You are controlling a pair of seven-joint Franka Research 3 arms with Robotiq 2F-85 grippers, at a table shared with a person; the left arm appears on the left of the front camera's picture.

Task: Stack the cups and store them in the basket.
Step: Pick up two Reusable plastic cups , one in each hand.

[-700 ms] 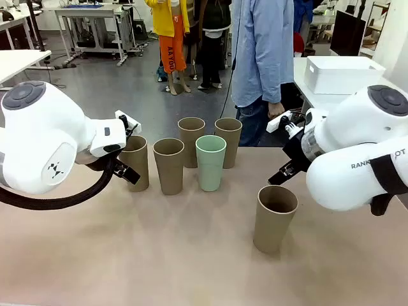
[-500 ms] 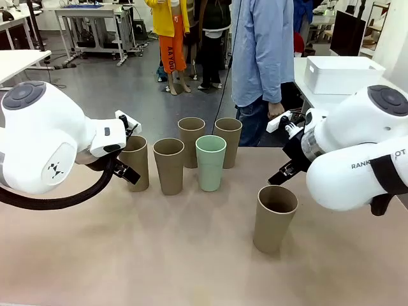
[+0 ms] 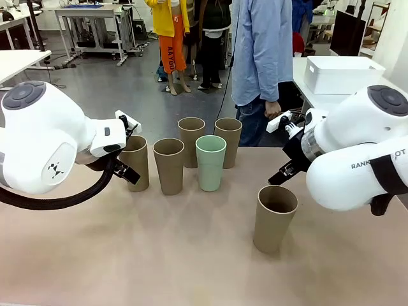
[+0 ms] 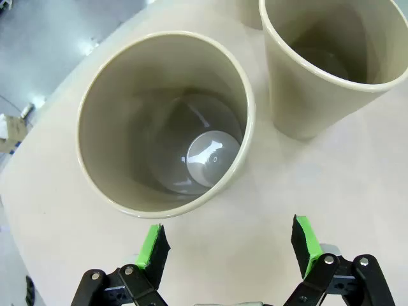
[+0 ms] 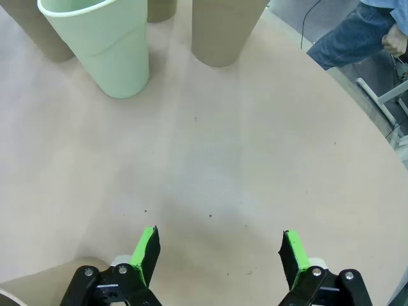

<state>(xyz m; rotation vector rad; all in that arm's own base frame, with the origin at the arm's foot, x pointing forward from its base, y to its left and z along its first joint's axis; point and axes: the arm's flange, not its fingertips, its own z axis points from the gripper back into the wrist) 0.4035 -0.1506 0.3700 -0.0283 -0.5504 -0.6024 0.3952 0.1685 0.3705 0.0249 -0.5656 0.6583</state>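
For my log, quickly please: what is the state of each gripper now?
Left gripper: open, holding nothing.
Right gripper: open, holding nothing.

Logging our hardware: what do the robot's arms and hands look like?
Both arms are glossy white with rounded joints. The left arm carries a black cable, the right arm grey lettering. The left hand and right hand are black and two-fingered, with green pads.

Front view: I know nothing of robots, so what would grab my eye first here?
The one mint green cup stands out among four tan-brown cups clustered mid-table, with a fifth brown cup standing alone nearer the right arm. The left gripper hangs open beside the leftmost cup.
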